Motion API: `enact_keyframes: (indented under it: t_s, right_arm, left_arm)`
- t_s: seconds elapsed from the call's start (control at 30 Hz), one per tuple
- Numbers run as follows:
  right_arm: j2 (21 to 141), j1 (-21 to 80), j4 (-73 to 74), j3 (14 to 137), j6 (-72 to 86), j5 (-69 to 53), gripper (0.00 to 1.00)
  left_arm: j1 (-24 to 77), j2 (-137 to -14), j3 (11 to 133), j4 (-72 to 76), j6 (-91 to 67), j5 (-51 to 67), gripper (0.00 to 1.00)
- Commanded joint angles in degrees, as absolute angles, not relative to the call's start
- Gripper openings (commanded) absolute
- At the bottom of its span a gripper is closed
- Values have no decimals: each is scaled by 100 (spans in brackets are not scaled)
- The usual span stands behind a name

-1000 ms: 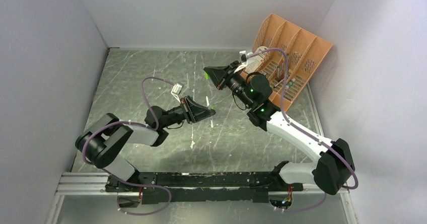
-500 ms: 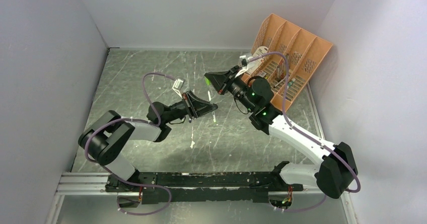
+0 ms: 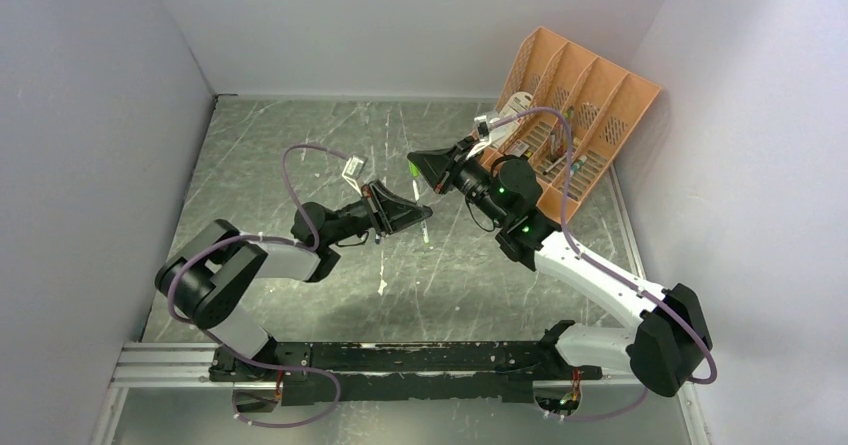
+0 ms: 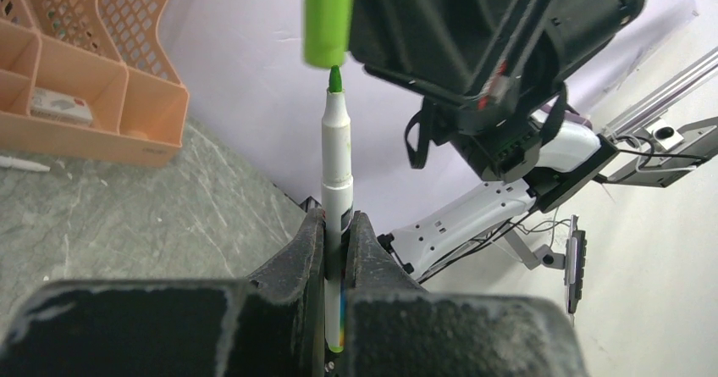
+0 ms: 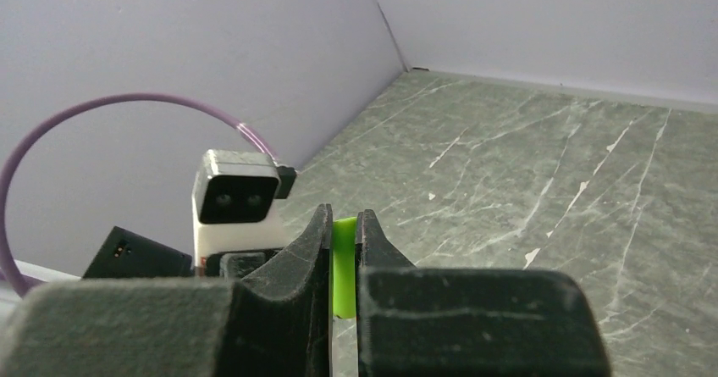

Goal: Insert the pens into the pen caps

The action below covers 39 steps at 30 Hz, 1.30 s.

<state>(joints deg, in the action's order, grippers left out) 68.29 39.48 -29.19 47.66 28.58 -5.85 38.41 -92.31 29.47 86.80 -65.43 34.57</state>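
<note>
left claw (image 4: 339, 221): narrow, clamped on the pen (image 4: 336, 152) low on its barrel; the pen stands upright out of the jaws, green tip topmost, so the tip is free to enter a cap;
right claw (image 5: 343, 224): narrow, pinching the cap (image 5: 343, 263) by its sides; in the left wrist view the cap hangs straight over the pen tip, just apart from it, not yet on;
both items are held in the air above the bench (image 3: 300, 155), mid-field, where both arms reach and neither piece can roll away;
grips on the flanks leave the cap's lower end and the pen tip uncovered, judged deliberate for mating;
alignment looks close, the cap's axis a shade left of the pen's;
step in hand, by judgement: closing the last gap and pressing home;
organizer (image 3: 598, 90): orange, at the far right corner behind the right arm, not involved;
change against a second ago: the left claw has risen and advanced toward the right one; the right claw has dropped a little to meet it; the gap between pen and cap is much shorter;
against half a second ago: hardly any shift.
</note>
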Motion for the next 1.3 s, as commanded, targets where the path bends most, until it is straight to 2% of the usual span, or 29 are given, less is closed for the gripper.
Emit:
enact_keyframes:
  t_s: [0.0,0.53,1.27]
  right_arm:
    - [6821,3958,-3021,4752,2926,-685,0]
    - [6775,3959,-2923,4969,2823,-704,0]
    - [6814,3961,-3071,4743,2927,-761,0]
  left_arm:
    - [3852,-8896,3076,9719,-6378,3490,7]
    - [3864,-9295,3087,10172,-6730,3506,7]
    - [3859,-9176,3213,9926,-6623,3499,7]
